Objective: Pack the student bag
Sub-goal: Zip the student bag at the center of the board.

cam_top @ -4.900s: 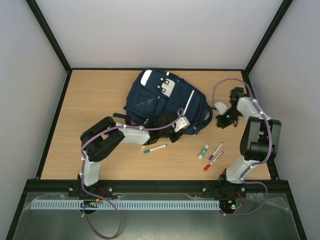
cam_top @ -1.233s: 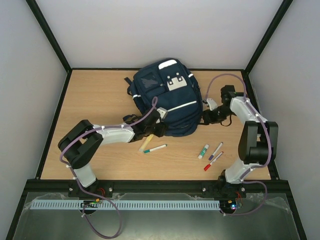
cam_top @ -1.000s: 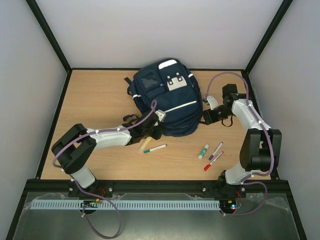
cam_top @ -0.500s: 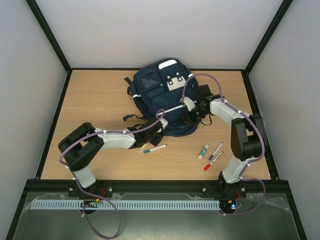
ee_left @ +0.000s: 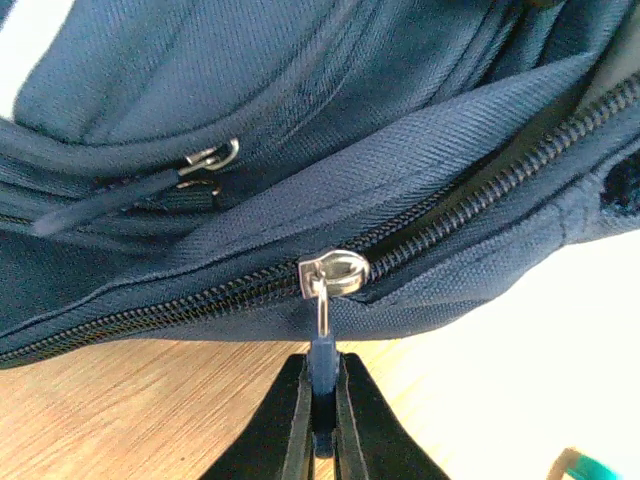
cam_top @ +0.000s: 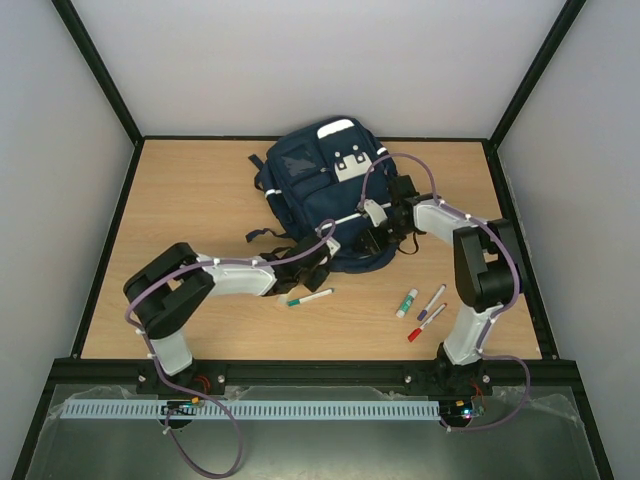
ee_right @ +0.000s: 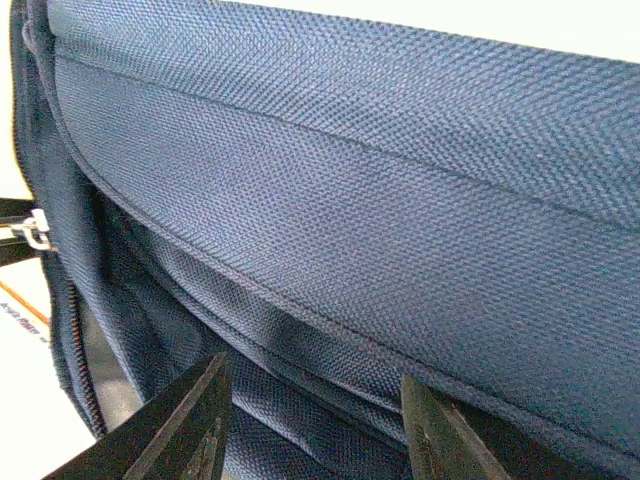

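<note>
The student bag (cam_top: pixel 325 195), navy with white stripes and a grey-white patch, lies flat at the back middle of the table. At its near edge my left gripper (cam_top: pixel 322 262) is shut on the small blue zipper pull (ee_left: pixel 322 362), which hangs from the silver slider (ee_left: pixel 333 273) of the main zipper. The zipper looks parted to the right of the slider. My right gripper (cam_top: pixel 376 236) rests against the bag's right near side. In the right wrist view its fingers (ee_right: pixel 195 425) stand open over a fold of navy fabric (ee_right: pixel 350 250), gripping nothing.
On the wood in front of the bag lie a green-capped marker (cam_top: pixel 310 297), a short white marker with a green cap (cam_top: pixel 406 303), a purple marker (cam_top: pixel 432 300) and a red marker (cam_top: pixel 425 324). Black frame rails edge the table.
My left gripper has shut on the zipper pull. The right arm swung left from the table's right side onto the bag's right near corner. The bag has turned.
</note>
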`<control>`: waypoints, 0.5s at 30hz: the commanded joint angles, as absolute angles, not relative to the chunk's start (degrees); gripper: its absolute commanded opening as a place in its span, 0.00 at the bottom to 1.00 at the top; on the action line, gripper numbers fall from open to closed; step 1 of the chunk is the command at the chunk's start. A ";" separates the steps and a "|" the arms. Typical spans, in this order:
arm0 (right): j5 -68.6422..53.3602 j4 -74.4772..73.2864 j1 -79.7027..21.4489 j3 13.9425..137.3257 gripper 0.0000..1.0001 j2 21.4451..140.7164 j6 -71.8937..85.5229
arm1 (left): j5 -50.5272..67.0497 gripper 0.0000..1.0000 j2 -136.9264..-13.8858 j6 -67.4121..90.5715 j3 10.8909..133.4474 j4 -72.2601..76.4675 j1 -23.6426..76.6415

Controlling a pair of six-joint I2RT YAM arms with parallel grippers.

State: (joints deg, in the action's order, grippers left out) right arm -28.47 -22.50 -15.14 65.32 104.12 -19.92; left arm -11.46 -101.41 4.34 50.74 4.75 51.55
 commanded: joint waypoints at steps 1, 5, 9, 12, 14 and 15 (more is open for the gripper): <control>-22.26 -25.73 -15.36 63.78 0.48 107.74 -18.40 | -14.54 0.02 -96.51 4.45 51.33 1.12 51.34; -20.62 -26.04 -15.34 63.75 0.46 108.99 -18.13 | -11.70 0.02 -92.95 6.55 49.30 1.14 49.73; -16.55 -25.94 -15.37 63.87 0.43 110.49 -16.81 | -2.77 0.02 -92.05 11.16 48.20 1.55 44.67; -12.82 -26.02 -14.99 63.95 0.36 111.92 -14.99 | 0.44 0.02 -94.31 14.72 49.09 -1.37 40.70; -11.69 -26.50 -14.46 64.36 0.33 113.22 -13.84 | 0.43 0.02 -96.94 16.95 50.50 -5.48 37.75; -11.53 -26.90 -14.11 64.57 0.32 113.77 -13.46 | 0.30 0.02 -97.87 17.91 50.79 -6.92 36.62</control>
